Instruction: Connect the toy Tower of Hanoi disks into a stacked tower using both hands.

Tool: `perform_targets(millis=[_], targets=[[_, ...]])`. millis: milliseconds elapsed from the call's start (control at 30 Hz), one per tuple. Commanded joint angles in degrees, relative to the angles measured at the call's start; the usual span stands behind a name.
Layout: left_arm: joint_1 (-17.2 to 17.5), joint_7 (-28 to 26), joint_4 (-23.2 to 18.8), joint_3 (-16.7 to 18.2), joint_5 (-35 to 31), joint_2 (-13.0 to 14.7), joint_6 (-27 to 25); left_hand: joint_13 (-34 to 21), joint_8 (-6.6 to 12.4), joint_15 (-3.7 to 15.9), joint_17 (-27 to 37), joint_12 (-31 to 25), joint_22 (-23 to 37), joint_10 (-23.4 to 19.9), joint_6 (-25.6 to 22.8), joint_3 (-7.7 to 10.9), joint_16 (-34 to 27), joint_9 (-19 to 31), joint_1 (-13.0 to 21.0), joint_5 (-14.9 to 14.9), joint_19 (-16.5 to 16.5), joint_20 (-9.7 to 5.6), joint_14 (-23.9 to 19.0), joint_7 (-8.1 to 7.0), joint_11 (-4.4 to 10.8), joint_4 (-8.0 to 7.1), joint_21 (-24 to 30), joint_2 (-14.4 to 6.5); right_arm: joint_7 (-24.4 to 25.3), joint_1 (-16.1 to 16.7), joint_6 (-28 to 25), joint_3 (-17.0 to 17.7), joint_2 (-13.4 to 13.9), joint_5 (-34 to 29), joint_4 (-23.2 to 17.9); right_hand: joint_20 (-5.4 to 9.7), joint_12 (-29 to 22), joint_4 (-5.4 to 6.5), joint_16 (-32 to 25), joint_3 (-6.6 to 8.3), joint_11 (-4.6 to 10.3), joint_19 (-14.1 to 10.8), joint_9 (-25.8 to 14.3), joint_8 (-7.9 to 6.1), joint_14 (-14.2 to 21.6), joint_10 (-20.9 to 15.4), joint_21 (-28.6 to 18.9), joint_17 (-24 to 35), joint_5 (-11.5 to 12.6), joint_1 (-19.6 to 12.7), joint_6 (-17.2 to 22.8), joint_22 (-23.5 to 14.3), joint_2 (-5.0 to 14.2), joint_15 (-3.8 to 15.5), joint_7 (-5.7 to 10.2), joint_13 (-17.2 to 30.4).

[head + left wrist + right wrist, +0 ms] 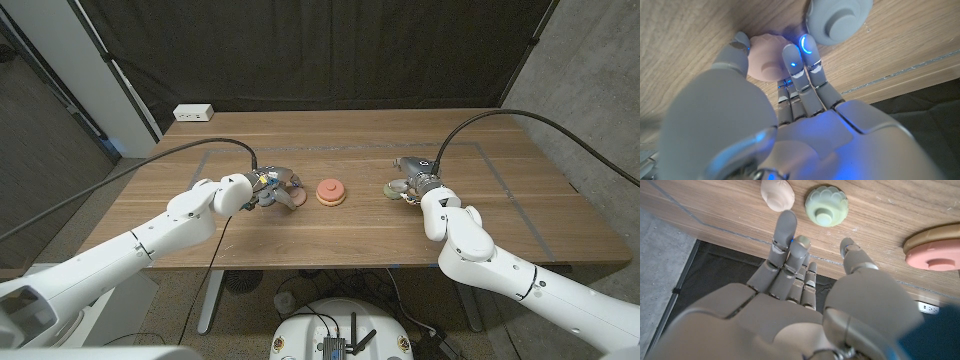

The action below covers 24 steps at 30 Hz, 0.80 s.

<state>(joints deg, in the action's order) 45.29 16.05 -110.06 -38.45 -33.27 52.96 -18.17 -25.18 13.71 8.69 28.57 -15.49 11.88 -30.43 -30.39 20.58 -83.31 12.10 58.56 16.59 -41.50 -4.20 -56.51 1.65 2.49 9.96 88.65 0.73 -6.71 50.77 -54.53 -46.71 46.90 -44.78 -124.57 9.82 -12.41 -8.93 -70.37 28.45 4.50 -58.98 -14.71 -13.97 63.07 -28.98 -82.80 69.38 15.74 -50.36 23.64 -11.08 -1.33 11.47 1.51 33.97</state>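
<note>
A salmon-pink disk sits on a tan disk [330,193] at the table's middle, also in the right wrist view [934,250]. My left hand [262,189] is just left of that stack, low on the table. Its thumb and fingers [793,62] pinch a pale pink disk [765,60] from both sides, and a grey-blue disk [839,20] lies just beyond the fingertips. My right hand [415,180] hovers right of the stack with fingers [786,230] spread and nothing in them. A pale green disk [826,205] and a beige piece [776,194] lie ahead of it, untouched.
The wooden table [500,215] carries a thin marked rectangle around the work area. A white power strip [193,113] lies at the far left corner. A dark curtain hangs behind the table. Cables run from both wrists across the tabletop.
</note>
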Motion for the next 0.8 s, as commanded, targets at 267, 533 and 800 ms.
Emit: perform_targets(millis=[267, 533, 800], targets=[[-1.92, 1.0, -1.54, 0.13, 0.24, 0.97, -0.47, -1.08, 0.7, 3.87, 0.1, -0.99, 0.34, -7.0, -2.57, 0.28, -0.76, 0.38, 0.57, 0.57, -0.99, -7.69, -1.01, -0.61, 5.23, -0.31, 0.66, -0.61, 0.49, -0.71, -1.24, -0.78, 0.64, 0.75, -0.7, 2.79, 0.3, -0.08, -0.33, 0.48, -0.15, -0.3, -0.11, 0.06, 0.67, -0.66, -0.03, 0.25, 0.58, 0.54, 0.64, -0.12, 0.29, 1.18, -0.38, 0.07], [-1.79, 1.92, -3.03, 1.68, 2.38, 2.11, -0.43, -1.7, 0.61, 3.86, 0.57, -1.08, 0.61, -7.92, -3.34, 0.25, -1.24, 0.56, 0.78, 0.71, -1.43, -7.72, -1.71, -0.62, 5.46, -0.39, 0.75, -0.56, 0.44, -1.2, -1.48, -1.26, 0.65, 0.79, -0.72, 2.79, 0.28, -0.07, -0.24, 0.55, -0.29, -0.35, -0.08, 0.06, 0.61, -0.88, -0.05, 0.19, 0.63, 0.64, 0.81, -0.12, 0.34, 1.18, -0.65, 0.0], [-1.88, 3.62, -4.73, 3.24, 5.11, 3.47, -0.3, -2.03, 0.46, 3.84, 1.18, -1.07, 0.73, -8.33, -3.55, 0.3, -1.62, 0.65, 0.8, 0.8, -1.64, -7.72, -2.09, -0.54, 5.65, -0.47, 0.76, -0.61, 0.47, -1.5, -1.65, -1.59, 0.59, 0.85, -0.71, 2.79, 0.34, -0.1, -0.22, 0.63, -0.29, -0.37, -0.05, 0.08, 0.6, -0.92, -0.04, 0.19, 0.67, 0.68, 0.92, -0.11, 0.35, 1.19, -0.75, -0.08]])
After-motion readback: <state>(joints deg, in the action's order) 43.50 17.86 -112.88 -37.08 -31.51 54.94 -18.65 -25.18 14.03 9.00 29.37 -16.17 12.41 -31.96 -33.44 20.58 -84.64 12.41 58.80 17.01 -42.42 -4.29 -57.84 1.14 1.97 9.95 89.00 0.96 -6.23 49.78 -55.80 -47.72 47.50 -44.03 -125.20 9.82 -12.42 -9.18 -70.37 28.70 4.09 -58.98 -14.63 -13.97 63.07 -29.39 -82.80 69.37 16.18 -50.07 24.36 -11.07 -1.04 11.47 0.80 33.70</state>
